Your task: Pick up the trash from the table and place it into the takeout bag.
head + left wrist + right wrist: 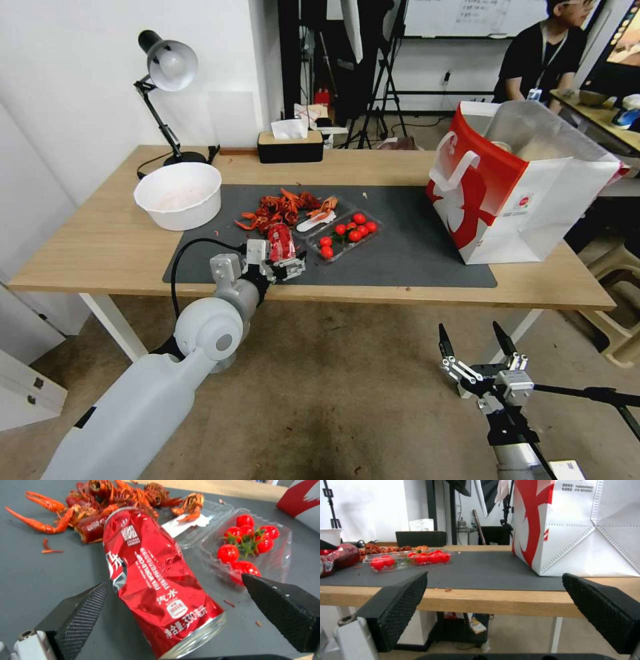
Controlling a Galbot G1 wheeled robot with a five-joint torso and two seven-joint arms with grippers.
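- Red and crumpled, the soda can (156, 590) lies on its side on the dark grey mat (407, 250), its wall dented and creased, with white lettering, a QR-style label and a silver rim at the end nearest the wrist camera.
- From the head view the can (281, 243) sits near the front edge of the mat, just beside the clear tray of cherry tomatoes (345, 235) and just in front of a heap of red crayfish shells (280, 207).
- Left gripper (277, 259) is at the can, its two black textured fingers (83, 610) spread wide to either side of it; in the left wrist view a gap shows between each pad and the can's wall, so it is not pinched.
- Right gripper (477, 343) hangs below and in front of the table (107, 247), off its front right part, fingers spread apart with nothing between them.
- Its wrist view looks level along the light-wood tabletop edge (486, 600), with the can (336, 557) at the far side and the tomato tray (408, 560) between.
- Takeout bag (527, 193) stands upright on the right end of the mat, well apart from the can; it is red and white paper with a white strap handle (460, 163), a white figure graphic and a small red logo, mouth open upward.
- Large white bowl (179, 195) rests at the mat's left corner, near a black desk lamp (167, 80) and a dark tissue box (291, 143) at the back.
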